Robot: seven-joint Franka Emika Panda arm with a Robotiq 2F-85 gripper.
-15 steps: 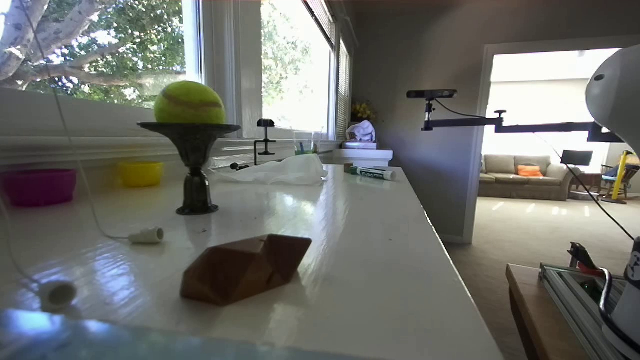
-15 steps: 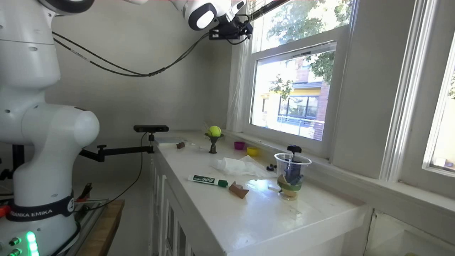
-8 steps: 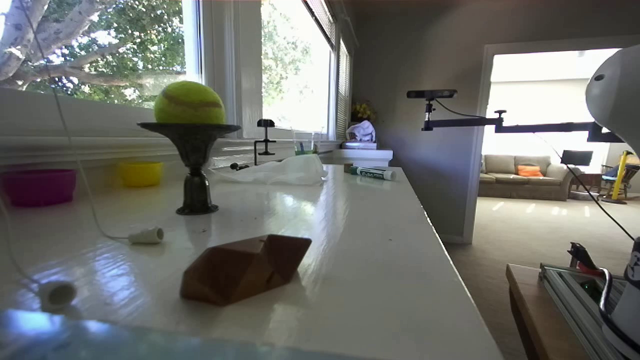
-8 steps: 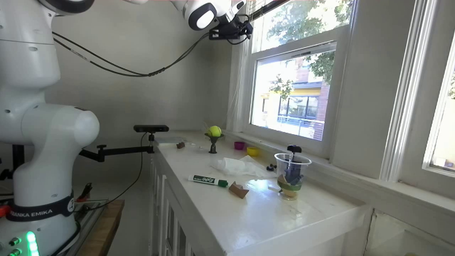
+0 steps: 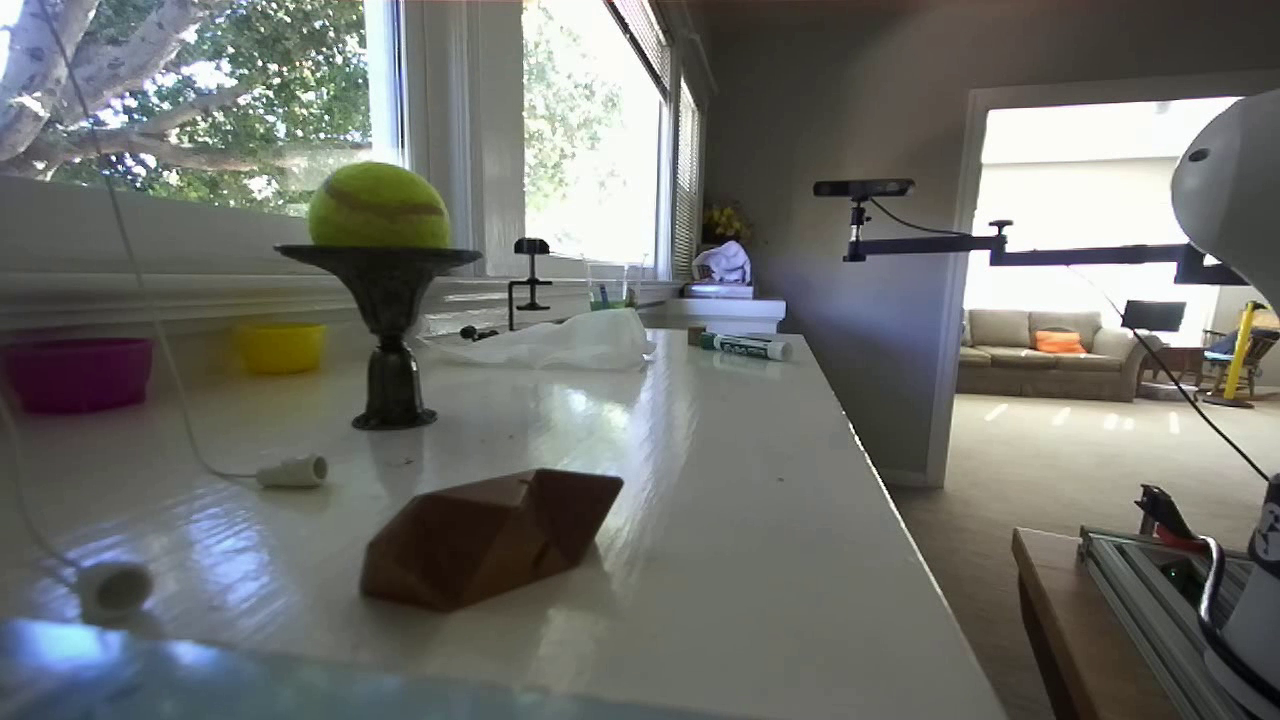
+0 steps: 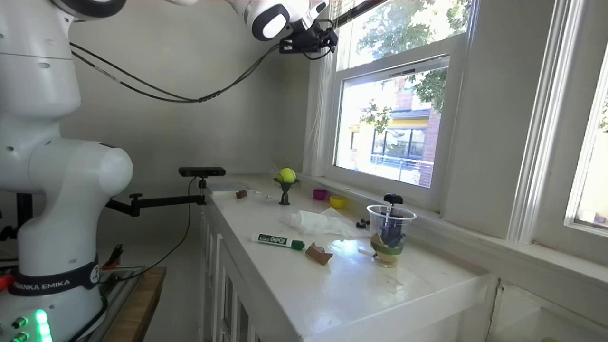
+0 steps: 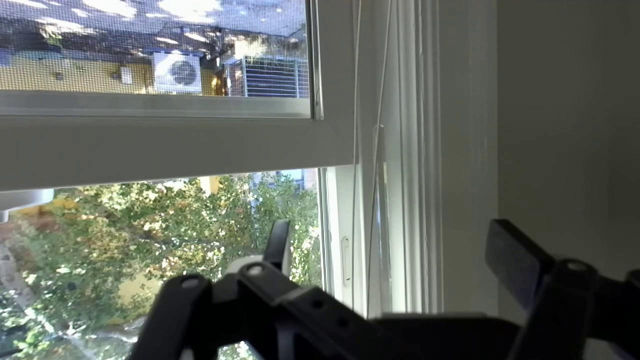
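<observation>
Movement: arm (image 6: pixel 57 156) and objects show no shift since the earlier frames; judging by that, nothing on the white table (image 6: pixel 342 299) has been taken up.
Gripper (image 7: pixel 398 250): released, its fingers (image 7: pixel 512 260) spread wide with nothing gripped, high above the table's walled end.
Window cords (image 7: pixel 356 100): apparently nearest, seen between the fingers in the wrist view; cannot tell whether they touch.
Window-side edge: purple bowl (image 6: pixel 319 194) and yellow bowl (image 6: pixel 337 203), with a tennis ball (image 6: pixel 287 175) on a dark stand (image 6: pixel 285 195) just inward.
Robot-side edge: green-capped marker (image 6: pixel 277 241), brown block (image 6: pixel 318 255) just beside its cap.
Free end: clear cup (image 6: pixel 390 232), toward the window-side corner.
</observation>
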